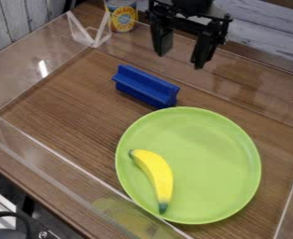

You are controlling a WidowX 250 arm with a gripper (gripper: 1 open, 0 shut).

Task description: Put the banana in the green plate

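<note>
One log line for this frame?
gripper: open, empty, raised at back | banana: lying in plate | block: on table, behind plate | task: looks done

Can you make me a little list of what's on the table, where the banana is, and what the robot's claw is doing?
banana: yellow, lying inside the green plate, on its left part
green plate: round, on the wooden table, nearest the camera
blue block: on the table behind the plate, not touching it
gripper: up at the back, open, holding nothing
table: brown wood, with clear walls around it
task: looks done, banana is in the plate
</note>
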